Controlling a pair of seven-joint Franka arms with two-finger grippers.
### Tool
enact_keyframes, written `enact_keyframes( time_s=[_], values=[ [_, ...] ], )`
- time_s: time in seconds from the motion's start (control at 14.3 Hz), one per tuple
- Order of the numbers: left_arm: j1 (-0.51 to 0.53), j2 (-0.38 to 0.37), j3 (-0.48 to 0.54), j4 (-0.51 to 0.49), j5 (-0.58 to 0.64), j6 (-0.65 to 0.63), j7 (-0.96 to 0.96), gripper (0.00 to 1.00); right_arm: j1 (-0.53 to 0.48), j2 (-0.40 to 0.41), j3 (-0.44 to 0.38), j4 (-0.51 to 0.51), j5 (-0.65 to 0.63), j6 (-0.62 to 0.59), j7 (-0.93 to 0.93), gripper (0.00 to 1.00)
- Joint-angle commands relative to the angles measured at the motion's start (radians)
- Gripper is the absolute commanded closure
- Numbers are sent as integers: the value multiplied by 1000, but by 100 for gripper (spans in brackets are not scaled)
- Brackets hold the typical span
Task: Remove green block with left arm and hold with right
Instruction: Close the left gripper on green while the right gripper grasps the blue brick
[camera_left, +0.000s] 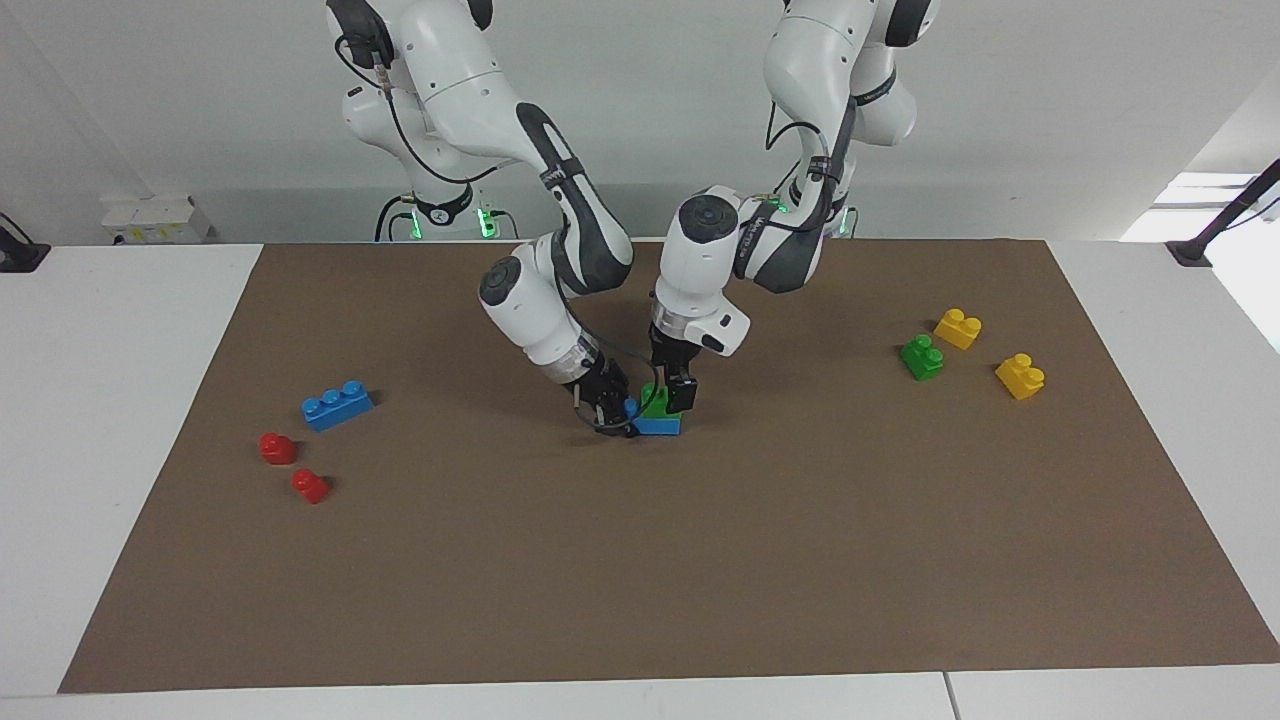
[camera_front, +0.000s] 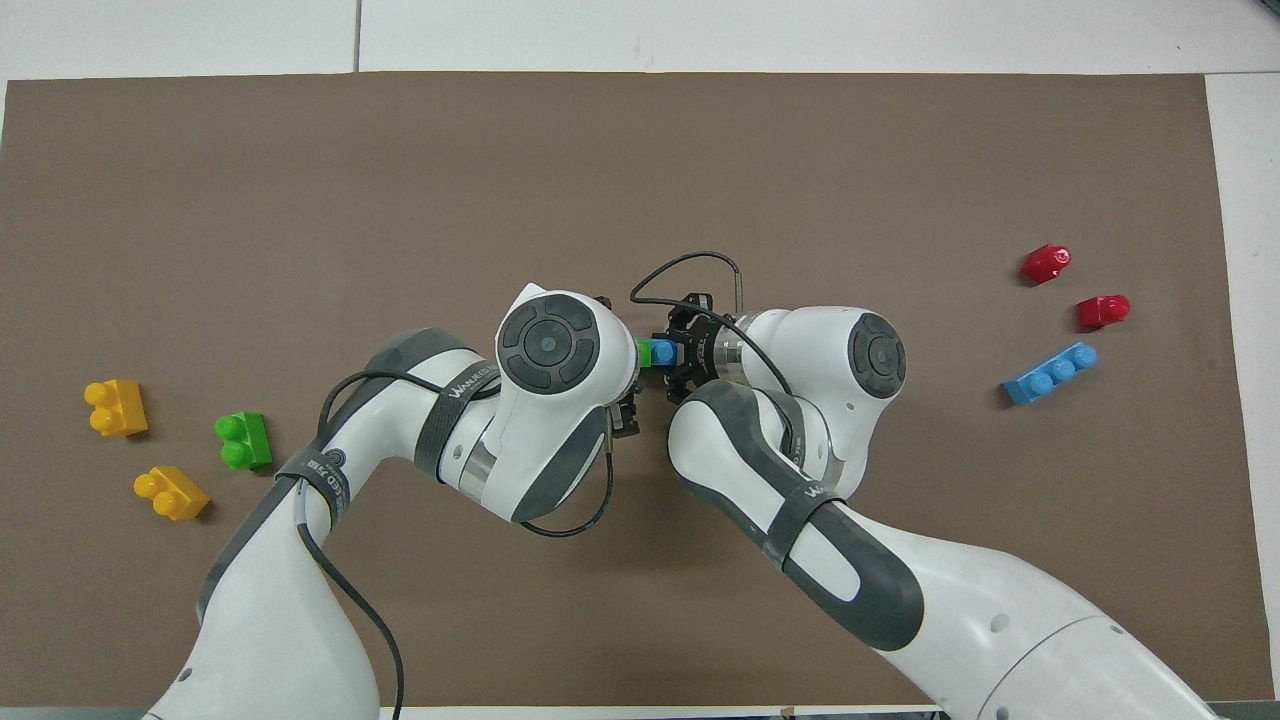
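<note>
The green block sits stacked on a blue brick in the middle of the brown mat. My left gripper comes straight down toward it, with its fingers open. My right gripper reaches in low and tilted from the right arm's end and is shut on the end of the blue brick. In the overhead view only a sliver of the green block and the blue brick shows between the two wrists.
A darker green brick and two yellow bricks lie toward the left arm's end. A blue three-stud brick and two red pieces lie toward the right arm's end.
</note>
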Motion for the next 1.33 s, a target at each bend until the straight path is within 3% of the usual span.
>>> enact_keyframes(
  time_s=[0.0,0.14,0.21,0.35,0.49,0.56,0.91,1.26],
  values=[
    [-16,12,14,9,22,21,-35,0,8,12,0,-1,32,25,-49,100],
    [-16,18,14,9,34,21,-43,0,8,12,0,-1,35,26,-49,100],
    [-16,18,14,8,42,21,-54,10,8,12,-1,-1,43,29,-49,100],
    [-17,18,14,4,52,21,-63,41,8,12,0,-6,55,44,-49,100],
    [-21,18,14,0,60,35,-67,94,8,12,0,-8,55,48,-49,100],
    [-22,18,14,0,62,35,-67,100,8,12,-1,-6,57,48,-49,100],
    [-10,-2,13,0,62,26,-66,100,8,14,-1,-9,57,48,-52,100],
    [22,-97,14,-12,62,-58,-60,100,2,12,-1,-17,57,48,-56,100]
  ],
)
